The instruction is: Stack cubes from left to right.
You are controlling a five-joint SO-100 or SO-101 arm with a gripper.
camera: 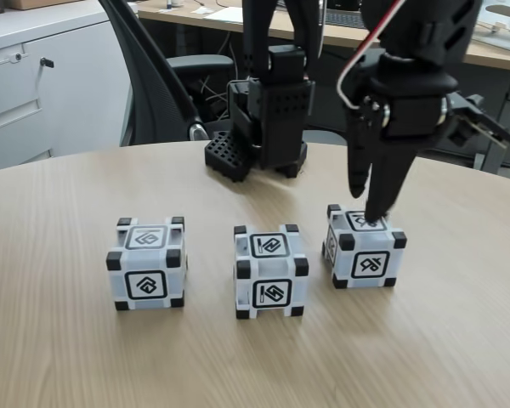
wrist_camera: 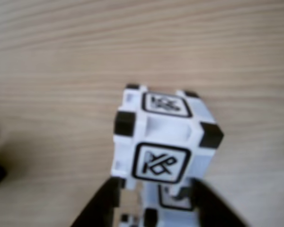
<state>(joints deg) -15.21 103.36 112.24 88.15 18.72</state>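
Note:
Three white cubes with black corners and black-framed symbols stand in a row on the wooden table (camera: 59,357): a left cube (camera: 146,265), a middle cube (camera: 270,270) and a right cube (camera: 365,248). All three rest on the table, apart from one another. My black gripper (camera: 367,208) hangs open just over the right cube, one fingertip touching or nearly touching its top face. In the wrist view the right cube (wrist_camera: 165,137) fills the middle, and the gripper (wrist_camera: 157,184) has its two dark fingers (wrist_camera: 104,203) spread at the cube's near side.
The arm's black base (camera: 259,144) stands at the table's far edge behind the middle cube. Behind the table are a dark office chair (camera: 166,76), a white cabinet (camera: 42,76) and a desk (camera: 323,25). Bare tabletop stretches in front of the cubes.

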